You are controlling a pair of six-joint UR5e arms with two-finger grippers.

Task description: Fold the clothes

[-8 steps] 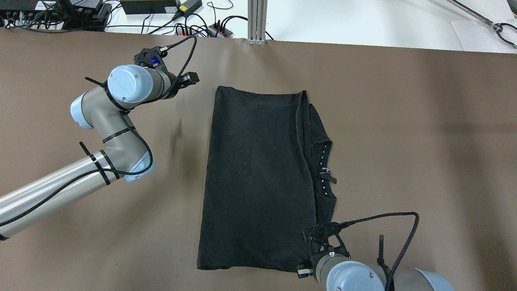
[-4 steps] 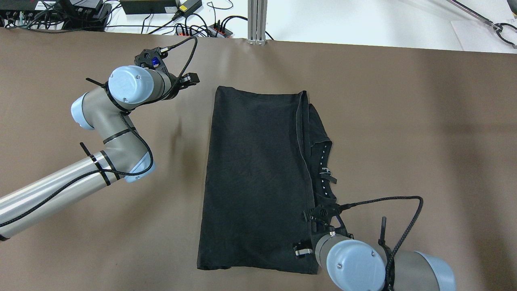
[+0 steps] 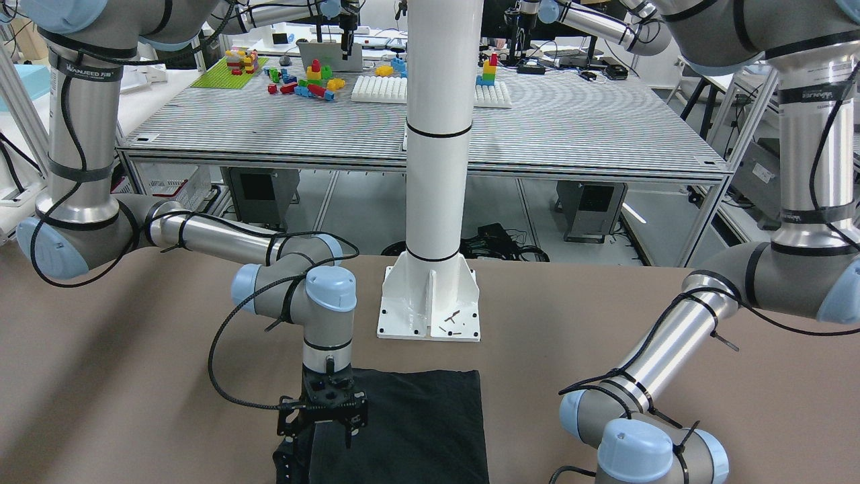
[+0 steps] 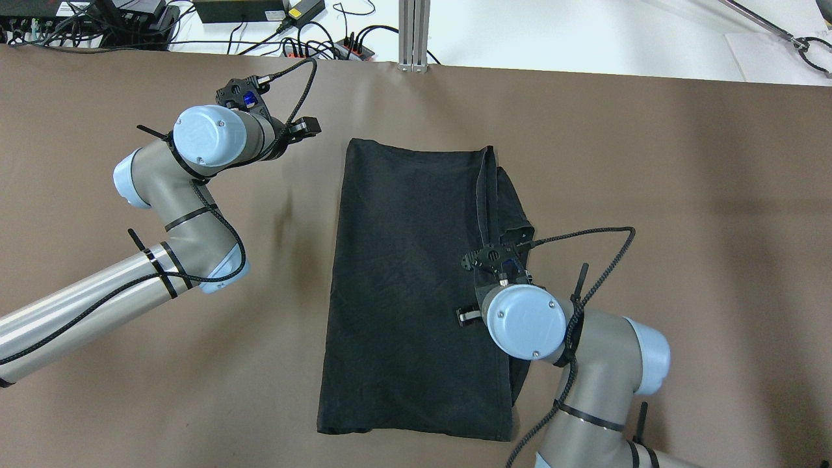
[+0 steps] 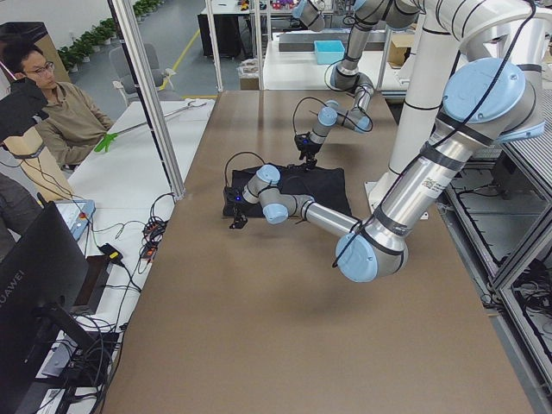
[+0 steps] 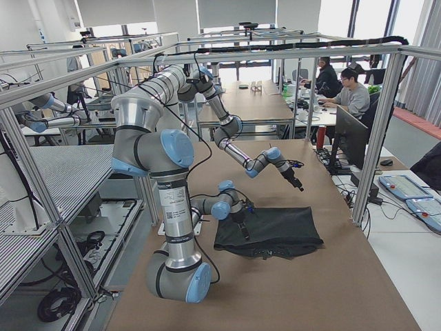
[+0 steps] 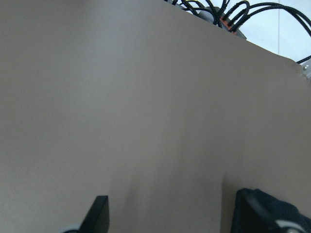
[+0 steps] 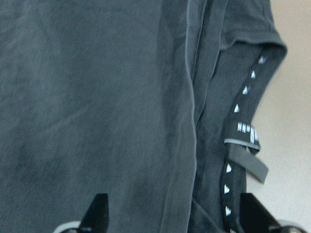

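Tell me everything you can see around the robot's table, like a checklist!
Surface: brown table, smooth and flat.
Job's things: black garment lying flat mid-table, doubled over along its right edge, neck label showing.
Clutter: white pole base standing on the table at the robot's side.
End effectors: left end effector open over bare table; right end effector open above the garment's doubled edge.
Cables: black braided cable looping from the right wrist; plugs and cords beyond the far edge.
Surroundings: seated person; bench with coloured blocks.
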